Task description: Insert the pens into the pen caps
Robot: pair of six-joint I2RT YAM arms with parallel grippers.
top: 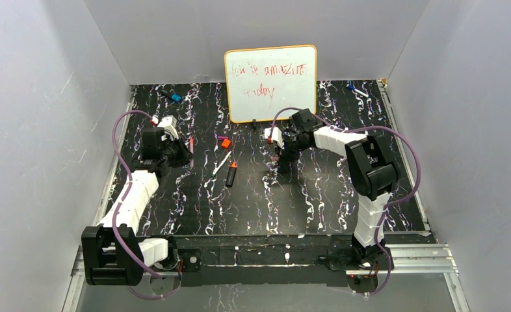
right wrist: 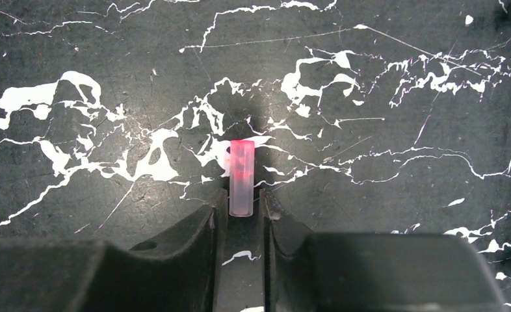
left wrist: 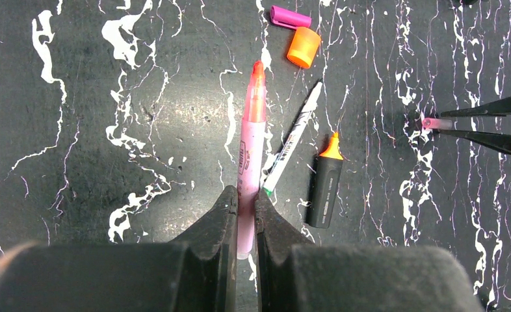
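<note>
Pinched in the left gripper (left wrist: pixel 243 208): slim pale-pink plastic marker (left wrist: pixel 251 143), jutting toward 12 o'clock. Loose between the right gripper's parted fingers: tiny translucent pink plastic cap (right wrist: pixel 241 175), also toward 12 o'clock.

Before the whiteboard (top: pixel 270 83) I see a pink pen (left wrist: pixel 249 153), a white pen (left wrist: pixel 292 138) and a black pen (left wrist: pixel 323 187): three. Also a purple cap (left wrist: pixel 290 16), an orange cap (left wrist: pixel 303 47), a pink cap (right wrist: pixel 242 179): three. Two blue-tipped pens (top: pixel 173 97) lie beside the whiteboard.
</note>
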